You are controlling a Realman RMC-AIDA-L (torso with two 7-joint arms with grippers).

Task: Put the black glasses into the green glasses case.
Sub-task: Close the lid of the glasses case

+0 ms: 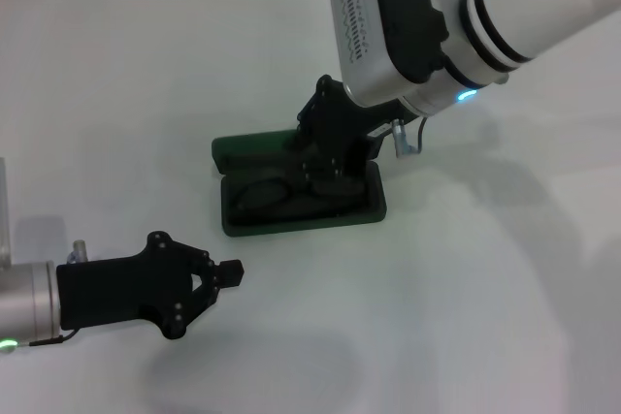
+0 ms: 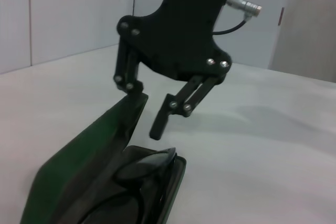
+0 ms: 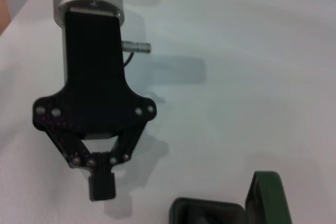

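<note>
The white table (image 1: pixel 505 288) is carrying everything. On it the green glasses case (image 1: pixel 254 150) is lying open, its lid tilted back on the far side and its tray facing up toward the robot. The black glasses (image 1: pixel 264 193) are lying folded inside the tray, 1 rounded lens showing on the case's left half; the other half is hidden under the arm, so how the frame is sitting there is hard to tell.

The right claw (image 1: pixel 325 157) is hanging directly over the case, above its right half. In the left wrist view this claw (image 2: pixel 144 116) is showing its 2 fingers (image 2: pixel 160 124) spread apart with nothing between them, 1 tip at the rim of the lid and the other just above the glasses (image 2: pixel 139 169), apparently not touching them.

The left claw (image 1: pixel 228 274) is hovering over bare table nearer the robot and to the left, well apart from the case. In the right wrist view its tips (image 3: pixel 102 184) are pressed together, holding nothing.
</note>
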